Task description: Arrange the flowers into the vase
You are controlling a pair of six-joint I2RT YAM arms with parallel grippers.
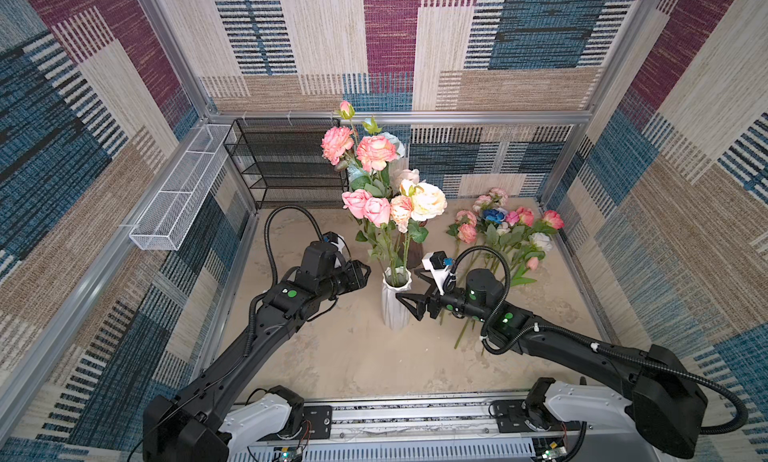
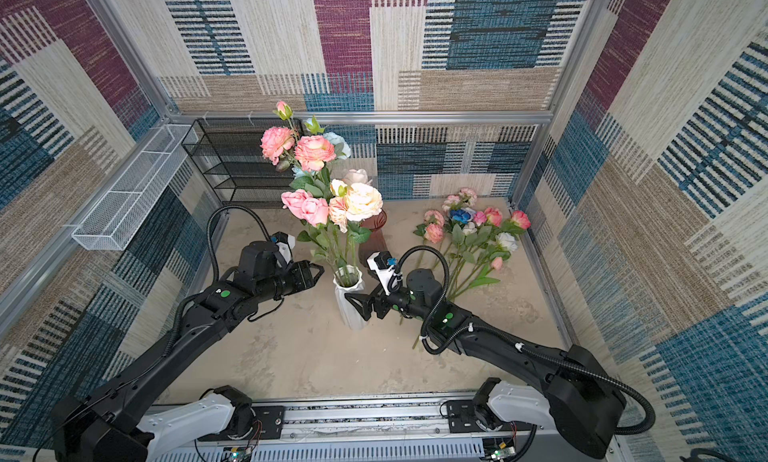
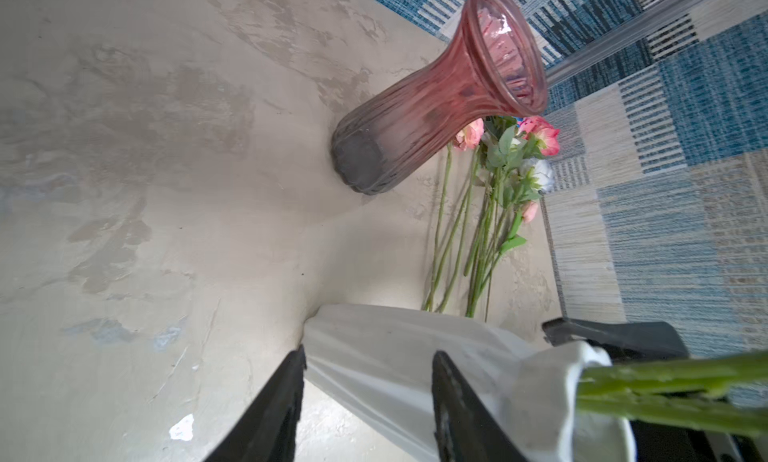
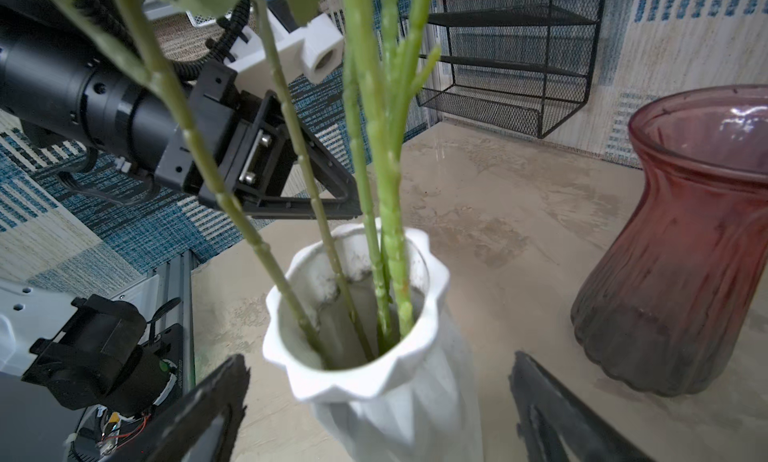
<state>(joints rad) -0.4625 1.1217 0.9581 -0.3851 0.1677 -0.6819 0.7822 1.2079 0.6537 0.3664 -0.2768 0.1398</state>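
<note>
Currently some flowers (image 1: 388,210) stand in the white vase (image 1: 395,310), others lie heaped on the surface (image 1: 353,356) to its right, likely light with stiff stems best pinched on bare mid-stem, while the left pincer (image 1: 368,275) and right pincer (image 1: 408,287) gape empty beside it.

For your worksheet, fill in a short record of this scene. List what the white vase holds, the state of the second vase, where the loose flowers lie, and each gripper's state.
white vase: upright, centre
arranged flowers: several stems standing in the white vase
red vase: upright behind the white vase, looks empty
loose flowers: a bunch lying flat on the right
left gripper: open, just left of the white vase, holding nothing
right gripper: wide open at the white vase's right, holding nothing
</note>
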